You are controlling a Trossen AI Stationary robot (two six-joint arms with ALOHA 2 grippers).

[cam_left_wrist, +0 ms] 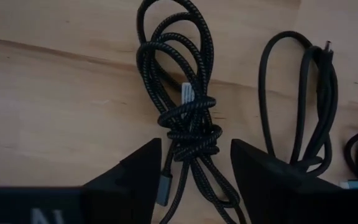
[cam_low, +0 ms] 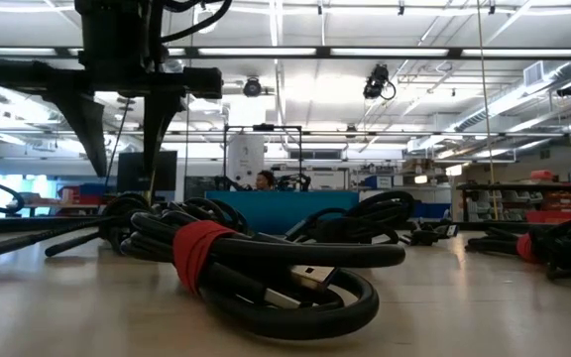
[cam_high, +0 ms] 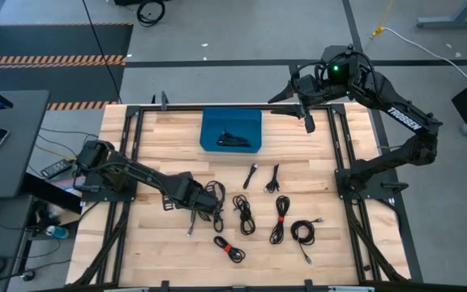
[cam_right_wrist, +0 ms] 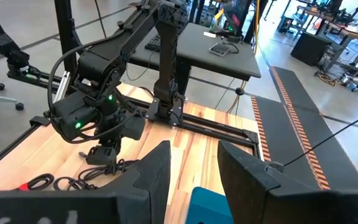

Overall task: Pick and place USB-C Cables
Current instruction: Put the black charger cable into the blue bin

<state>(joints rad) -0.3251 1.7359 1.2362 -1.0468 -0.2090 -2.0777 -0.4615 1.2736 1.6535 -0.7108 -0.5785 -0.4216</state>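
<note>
Several black USB-C cable bundles lie on the wooden table [cam_high: 160, 243]. One lies inside the blue bin [cam_high: 230, 130], and one near the front has a red tie [cam_high: 229, 248] [cam_low: 194, 253]. My left gripper [cam_high: 211, 199] [cam_left_wrist: 194, 171] hovers open over a braided, knotted cable [cam_left_wrist: 188, 118] [cam_high: 217, 203], with one finger on either side of it and a gap to each. In the low view its fingers [cam_low: 92, 129] hang above the table. My right gripper [cam_high: 307, 122] [cam_right_wrist: 194, 168] is open and waits beside the bin's right side, holding nothing.
Other cable bundles lie close to the right of the braided one: a smooth cable [cam_left_wrist: 306, 106] [cam_high: 243, 212], two small ones [cam_high: 251, 174] [cam_high: 272, 178], one with a red tie [cam_high: 280, 219] and a coil [cam_high: 302, 233]. Black frame rails [cam_high: 132, 154] border the table.
</note>
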